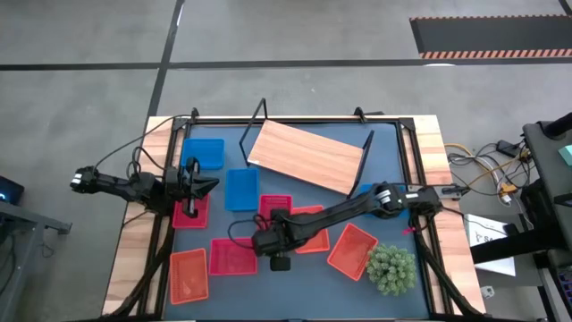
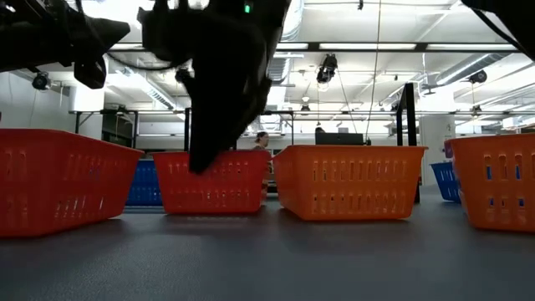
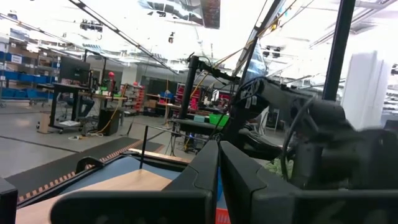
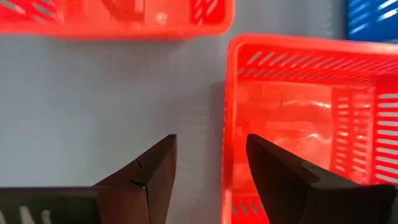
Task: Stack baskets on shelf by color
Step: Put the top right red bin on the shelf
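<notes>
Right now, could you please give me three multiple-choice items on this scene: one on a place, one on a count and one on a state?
1. Where is the green plant? A on the floor; B beside an orange basket; C on a chair.
2. How many baskets are on the shelf? A none; B two; C four.
3. The right pincer is: A shut on the plant; B open, astride a red basket's wall; C out of view.
Key: B, the plant stands next to that basket; A, the board is bare; B, its jaws stand apart with the wall between them.
</notes>
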Robot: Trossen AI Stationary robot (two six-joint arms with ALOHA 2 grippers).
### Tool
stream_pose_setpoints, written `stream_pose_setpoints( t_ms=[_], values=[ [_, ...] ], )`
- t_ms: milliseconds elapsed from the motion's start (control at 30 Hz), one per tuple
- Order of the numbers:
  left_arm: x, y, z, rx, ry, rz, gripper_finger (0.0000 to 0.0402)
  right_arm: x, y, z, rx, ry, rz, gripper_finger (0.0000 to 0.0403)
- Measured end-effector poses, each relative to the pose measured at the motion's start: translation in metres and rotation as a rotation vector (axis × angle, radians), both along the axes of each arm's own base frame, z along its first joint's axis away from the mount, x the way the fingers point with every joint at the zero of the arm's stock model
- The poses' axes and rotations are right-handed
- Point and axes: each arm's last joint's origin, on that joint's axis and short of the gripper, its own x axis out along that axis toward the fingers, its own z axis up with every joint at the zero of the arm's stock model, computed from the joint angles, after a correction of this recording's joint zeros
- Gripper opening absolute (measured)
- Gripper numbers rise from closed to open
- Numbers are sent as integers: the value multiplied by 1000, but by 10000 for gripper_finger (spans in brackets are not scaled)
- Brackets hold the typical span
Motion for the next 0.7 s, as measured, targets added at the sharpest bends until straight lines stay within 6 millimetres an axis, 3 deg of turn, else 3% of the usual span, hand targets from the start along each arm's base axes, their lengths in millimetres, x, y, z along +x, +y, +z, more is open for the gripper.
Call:
stream_pose_setpoints(
  t_ms=[233,533,700],
  values=[
    [0,0,0,0,0,0,0,3,1,-8,1,-5,0,154],
    [0,0,0,0,0,0,0,3,1,-8,-1,-3,0,23],
    [0,0,0,0,0,0,0,4,1,-1,-1,-13,5,13]
  ],
)
